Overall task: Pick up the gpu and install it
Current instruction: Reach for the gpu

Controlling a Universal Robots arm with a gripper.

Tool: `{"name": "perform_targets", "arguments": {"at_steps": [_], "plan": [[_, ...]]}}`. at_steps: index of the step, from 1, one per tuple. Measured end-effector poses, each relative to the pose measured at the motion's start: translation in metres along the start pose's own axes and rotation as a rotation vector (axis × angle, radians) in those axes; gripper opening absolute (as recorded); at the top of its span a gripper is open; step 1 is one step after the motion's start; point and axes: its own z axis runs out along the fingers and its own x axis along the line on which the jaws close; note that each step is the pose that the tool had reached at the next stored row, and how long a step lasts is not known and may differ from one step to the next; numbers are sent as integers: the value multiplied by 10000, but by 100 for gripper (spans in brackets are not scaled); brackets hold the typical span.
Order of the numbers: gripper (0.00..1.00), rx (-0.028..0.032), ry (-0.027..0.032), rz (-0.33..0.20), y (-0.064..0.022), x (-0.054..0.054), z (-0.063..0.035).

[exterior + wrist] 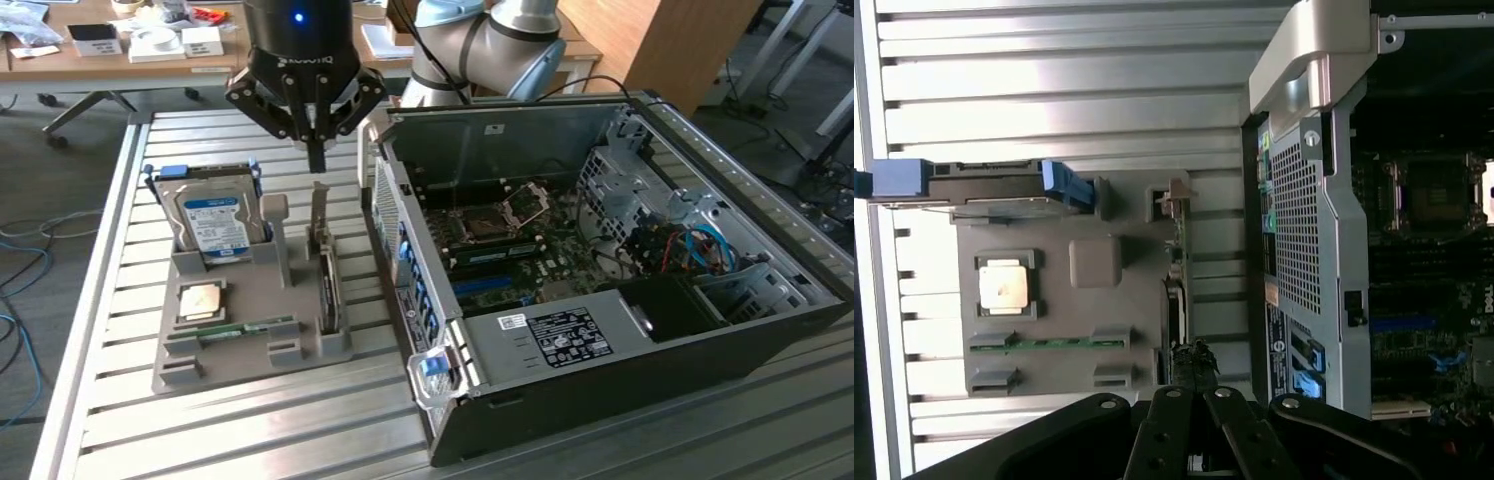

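Dark gpu (327, 288) upright, just beneath the closed claw (316, 163)

Two cameras: one high and off the arm, one riding on the wrist.

The exterior view looks down at a slant over the slatted table (267, 430), from well back, with the grey holder (180, 365) on the exterior view's left and the open computer case (641, 385) on its right. The wrist view looks straight down past the gripper (1192, 365), much nearer. Both take in the holder and the case's facing wall.
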Motion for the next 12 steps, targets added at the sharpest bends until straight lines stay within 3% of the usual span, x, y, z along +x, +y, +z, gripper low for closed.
{"name": "perform_targets", "arguments": {"at_steps": [12], "plan": [[11, -1, 0, -1, -106, 33, -4]]}}
